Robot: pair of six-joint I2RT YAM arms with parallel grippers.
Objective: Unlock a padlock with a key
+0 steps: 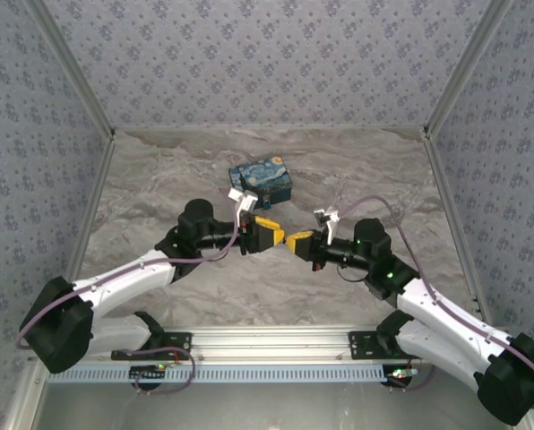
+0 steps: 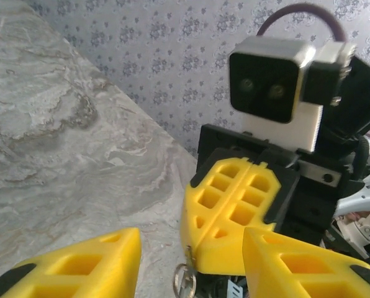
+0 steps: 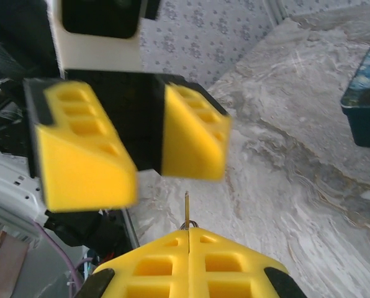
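Note:
My right gripper [image 1: 296, 242] is shut on the key [image 3: 187, 208]. The key's thin blade sticks straight out past the closed yellow fingertips [image 3: 166, 248], and its small wire ring [image 2: 185, 282] hangs below them. My left gripper [image 1: 269, 235] faces it tip to tip over the middle of the table, open with nothing between its fingers [image 2: 104, 257]. In the right wrist view the key's tip points at the gap between the left gripper's spread fingers [image 3: 194, 133], a short way off. The padlock hangs on the front of the starry-print box.
A blue-and-yellow starry-print box [image 1: 262, 179] stands on the marbled table [image 1: 357, 170] just behind the two grippers, also at the right wrist view's right edge [image 3: 365, 105]. Patterned walls enclose the table on three sides.

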